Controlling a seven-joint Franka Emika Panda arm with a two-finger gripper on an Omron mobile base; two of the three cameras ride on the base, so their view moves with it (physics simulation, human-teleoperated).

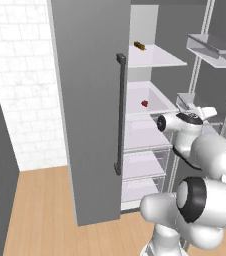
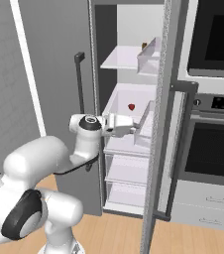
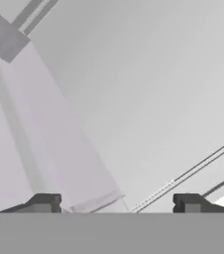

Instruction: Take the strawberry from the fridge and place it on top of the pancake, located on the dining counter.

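Bright red strawberry point(image 1: 144, 103) in grey fridge point(image 1: 90, 100) with white shelves.

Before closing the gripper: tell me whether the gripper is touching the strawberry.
Apart. In the right base view the gripper sits at the fridge shelf's front edge, while the strawberry lies farther back, white shelf visible between them.

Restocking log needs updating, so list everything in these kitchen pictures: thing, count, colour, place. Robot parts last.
Fridge: one, grey, right door open, white shelves and clear bins inside.
Bar handles: two, dark, upright one on each fridge door.
Strawberry: one, red, on the middle white shelf.
Small item: one, brown and orange, on the upper shelf.
Wall ovens: two, black windows, stacked right of the fridge.
Tiled wall: one, white, left of the fridge.
Floor: light wood.
Arm: one, white with dark joints, before the fridge.
Gripper: one, jaws apart, nothing between them.
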